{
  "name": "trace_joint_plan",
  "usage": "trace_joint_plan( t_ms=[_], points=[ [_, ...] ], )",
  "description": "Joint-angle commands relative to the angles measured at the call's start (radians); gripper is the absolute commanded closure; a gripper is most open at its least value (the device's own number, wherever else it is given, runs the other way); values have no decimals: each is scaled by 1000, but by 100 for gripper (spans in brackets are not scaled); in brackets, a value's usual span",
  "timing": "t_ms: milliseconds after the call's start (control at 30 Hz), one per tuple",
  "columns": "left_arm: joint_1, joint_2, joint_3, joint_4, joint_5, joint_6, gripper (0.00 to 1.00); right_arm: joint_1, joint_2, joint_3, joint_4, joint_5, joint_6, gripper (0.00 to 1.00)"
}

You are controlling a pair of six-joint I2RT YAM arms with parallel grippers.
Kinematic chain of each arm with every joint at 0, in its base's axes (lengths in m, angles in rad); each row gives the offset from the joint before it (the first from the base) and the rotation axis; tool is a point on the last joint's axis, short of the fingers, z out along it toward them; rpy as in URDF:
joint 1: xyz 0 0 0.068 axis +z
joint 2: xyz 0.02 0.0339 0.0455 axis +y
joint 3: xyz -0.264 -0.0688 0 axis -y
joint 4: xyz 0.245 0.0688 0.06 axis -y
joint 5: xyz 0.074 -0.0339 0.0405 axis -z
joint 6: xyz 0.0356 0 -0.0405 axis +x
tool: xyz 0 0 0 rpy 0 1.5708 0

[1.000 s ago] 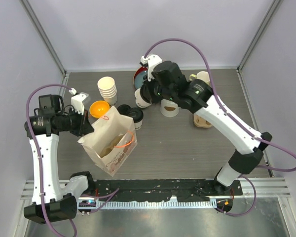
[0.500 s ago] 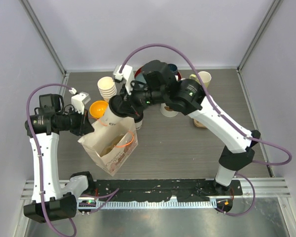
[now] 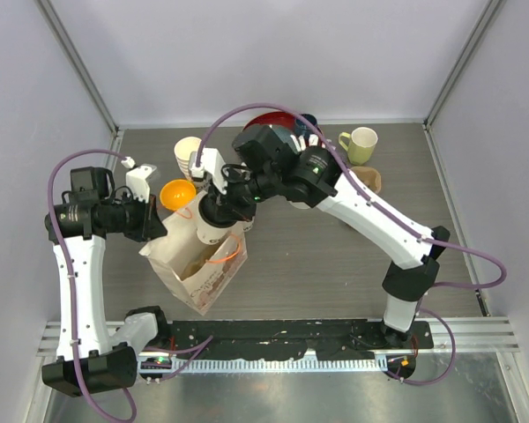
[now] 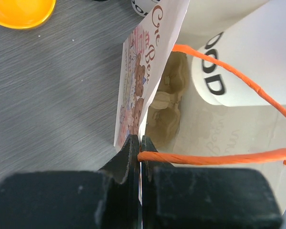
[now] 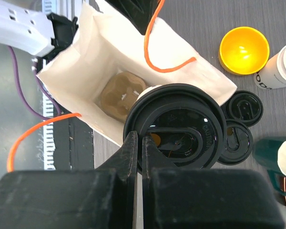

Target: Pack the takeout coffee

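Nearest the arm bases, left of centre in the top view, a paper bag (image 3: 197,269) with orange string handles (image 4: 219,156) stands open on the grey bench (image 3: 317,264). Its left rim is pinched flat in the left hand (image 4: 140,143), whose two fingers are clenched on the printed paper. At the bottom of the bag lies a brown moulded cup carrier (image 5: 120,94). Just beyond, at the far corner of the bag's mouth, a takeout coffee cup (image 3: 212,222) with a black sip lid (image 5: 183,129) leans tilted. The right hand (image 5: 139,143) grasps it by the lid's rim, fingers closed tight. From the right wrist, the lid covers the bag's lower right part. Two further black lids (image 5: 238,125) sit just beside the bag; what is under them cannot be told. Farther back are an orange bowl (image 3: 177,193) and a stack of paper cups (image 3: 190,157), and, toward the upper right, a yellow-green mug (image 3: 362,143).
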Motion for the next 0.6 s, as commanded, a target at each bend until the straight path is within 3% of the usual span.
trace_joint_plan(
  t_ms=[0, 200, 567],
  points=[
    [4, -10, 15, -64, 35, 20, 100, 18, 48, -22, 42, -7, -126, 99],
    [4, -3, 17, -80, 41, 30, 100, 27, 187, 84, -31, 27, -232, 99],
    [4, 8, 15, -68, 35, 22, 100, 50, 264, 22, -59, 157, -289, 99]
  ],
)
